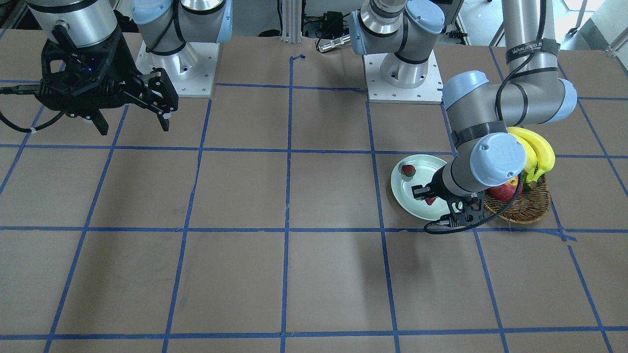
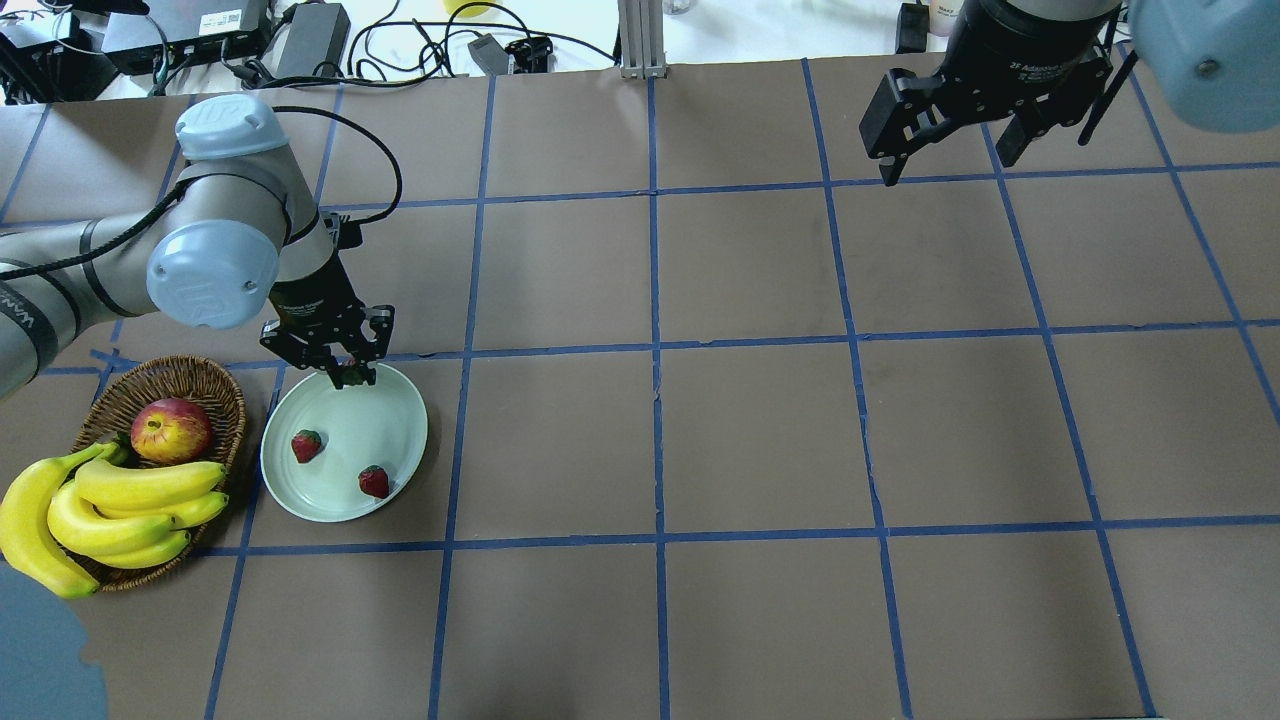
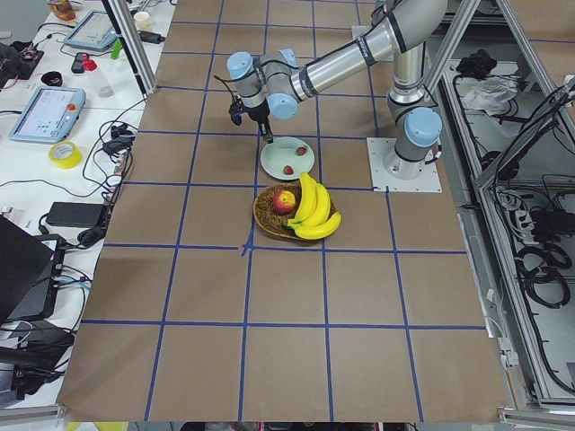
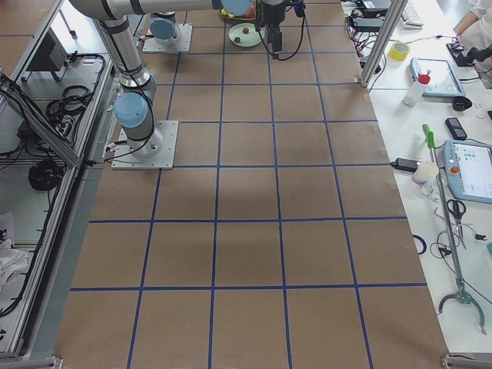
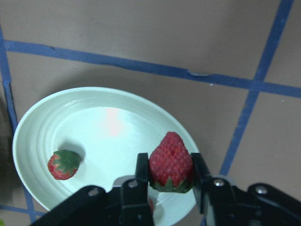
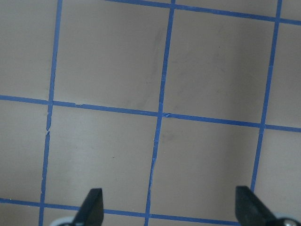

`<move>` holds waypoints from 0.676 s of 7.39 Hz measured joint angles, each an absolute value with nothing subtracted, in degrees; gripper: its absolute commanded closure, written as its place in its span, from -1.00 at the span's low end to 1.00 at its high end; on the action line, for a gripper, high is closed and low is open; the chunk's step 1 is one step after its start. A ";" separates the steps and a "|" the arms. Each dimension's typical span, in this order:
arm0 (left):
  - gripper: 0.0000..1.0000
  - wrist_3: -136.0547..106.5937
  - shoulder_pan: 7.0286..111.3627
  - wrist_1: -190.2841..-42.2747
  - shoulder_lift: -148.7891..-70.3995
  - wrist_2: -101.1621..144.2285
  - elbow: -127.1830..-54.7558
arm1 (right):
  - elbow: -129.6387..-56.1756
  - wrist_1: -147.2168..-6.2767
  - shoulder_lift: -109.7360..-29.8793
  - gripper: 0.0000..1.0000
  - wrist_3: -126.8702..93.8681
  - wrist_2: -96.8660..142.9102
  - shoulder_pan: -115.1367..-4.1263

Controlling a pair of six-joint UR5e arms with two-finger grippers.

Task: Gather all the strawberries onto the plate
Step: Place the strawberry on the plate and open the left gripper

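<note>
Taped tabletop [image 2: 750,430]; our left end effector [image 2: 353,378] grips a strawberry [image 5: 170,157].
Overhead, we see the plate [image 2: 350,435] mostly at its 8 o'clock.

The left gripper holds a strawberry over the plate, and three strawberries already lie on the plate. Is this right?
Not quite. Only two strawberries lie on the plate, not three, as the overhead view shows. The left gripper does hold a third strawberry over the plate.
</note>
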State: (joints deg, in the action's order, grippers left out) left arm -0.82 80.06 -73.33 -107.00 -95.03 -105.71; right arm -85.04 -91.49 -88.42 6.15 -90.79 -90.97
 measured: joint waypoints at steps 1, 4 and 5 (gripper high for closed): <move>-1.00 -0.45 79.13 -73.43 -106.69 -95.17 -106.17 | -85.06 -91.49 -88.42 -1.00 6.15 -90.77 -90.97; -1.00 -0.27 76.51 -72.85 -106.26 -97.14 -103.05 | -85.08 -91.49 -88.42 -1.00 6.15 -90.75 -90.99; -1.00 -0.27 75.58 -72.87 -106.02 -98.13 -101.32 | -85.08 -91.49 -88.42 -1.00 6.15 -90.75 -90.99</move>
